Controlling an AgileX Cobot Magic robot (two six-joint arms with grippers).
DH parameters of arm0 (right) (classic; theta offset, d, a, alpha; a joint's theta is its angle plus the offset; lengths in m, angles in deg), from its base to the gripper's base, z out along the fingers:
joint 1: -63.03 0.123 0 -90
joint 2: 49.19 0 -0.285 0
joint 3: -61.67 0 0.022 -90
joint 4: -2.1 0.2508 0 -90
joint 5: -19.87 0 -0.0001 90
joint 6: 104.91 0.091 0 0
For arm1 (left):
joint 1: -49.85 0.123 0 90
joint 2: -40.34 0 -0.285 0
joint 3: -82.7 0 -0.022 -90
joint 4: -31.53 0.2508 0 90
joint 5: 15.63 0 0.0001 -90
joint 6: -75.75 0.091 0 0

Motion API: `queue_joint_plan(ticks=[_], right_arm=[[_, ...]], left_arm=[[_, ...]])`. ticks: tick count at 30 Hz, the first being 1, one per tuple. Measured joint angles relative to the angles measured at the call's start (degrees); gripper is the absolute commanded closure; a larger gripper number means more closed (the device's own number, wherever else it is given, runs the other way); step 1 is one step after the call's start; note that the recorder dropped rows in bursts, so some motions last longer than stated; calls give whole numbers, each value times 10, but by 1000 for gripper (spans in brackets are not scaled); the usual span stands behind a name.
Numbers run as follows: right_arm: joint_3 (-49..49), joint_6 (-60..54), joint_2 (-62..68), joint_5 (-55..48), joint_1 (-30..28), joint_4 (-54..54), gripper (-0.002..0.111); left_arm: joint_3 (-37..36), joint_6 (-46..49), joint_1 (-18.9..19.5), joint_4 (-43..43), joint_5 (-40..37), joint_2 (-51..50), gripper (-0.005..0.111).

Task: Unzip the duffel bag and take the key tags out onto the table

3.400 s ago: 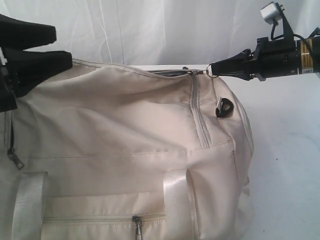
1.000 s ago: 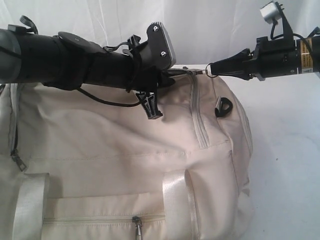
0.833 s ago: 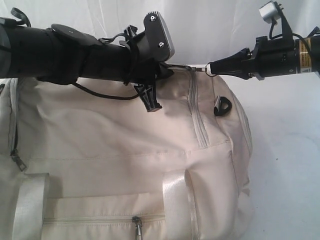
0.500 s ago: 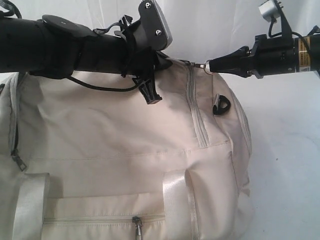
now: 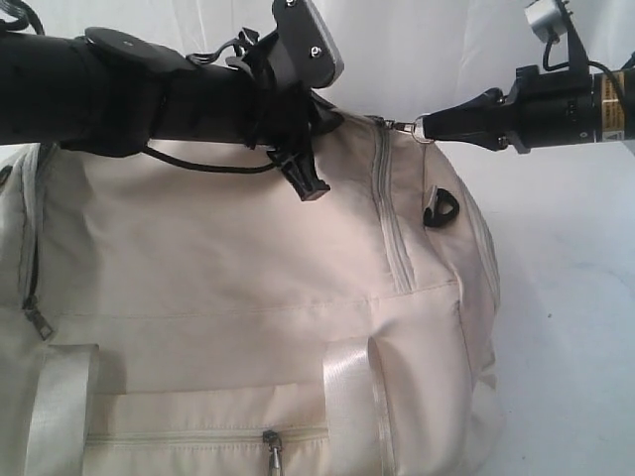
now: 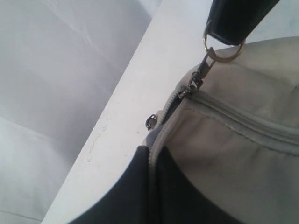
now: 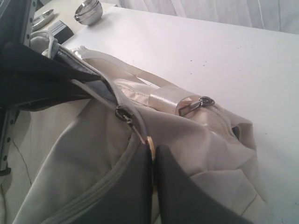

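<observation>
The cream duffel bag (image 5: 238,288) fills the exterior view and lies on the white table (image 5: 575,297). My left gripper (image 5: 332,117) reaches in from the left and is shut on the bag's top edge beside the zipper (image 6: 152,148). My right gripper (image 5: 429,126) comes in from the right and is shut on the metal ring (image 6: 224,51) of the top zipper's pull (image 7: 150,144). Behind the slider (image 6: 187,88) a short dark gap shows. The key tags are hidden.
A black D-ring (image 5: 442,210) hangs on the bag's right end. A front pocket zipper pull (image 5: 271,446) and a side zipper pull (image 5: 32,315) are lower down. Metal bowls (image 7: 88,10) and a small black item (image 7: 60,30) sit at the table's far corner.
My left arm has moved down and across to the bag's top edge. My right gripper has stayed almost in place, still holding the zipper ring.
</observation>
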Motion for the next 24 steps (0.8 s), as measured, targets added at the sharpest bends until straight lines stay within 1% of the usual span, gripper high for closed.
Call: queue_joint_plan(ticks=[8, 13, 16, 24], right_arm=[[10, 9, -1, 8, -14, 8, 108], [21, 9, -2, 6, -15, 14, 108], [21, 9, -2, 9, -15, 23, 108], [21, 4, -2, 10, -2, 43, 108]], left_arm=[[0, -80, -9, 1, 24, 0, 107], [0, -146, -9, 49, 23, 17, 107], [-2, -157, -9, 63, 15, 28, 107], [-3, -171, -7, 67, 12, 46, 107]])
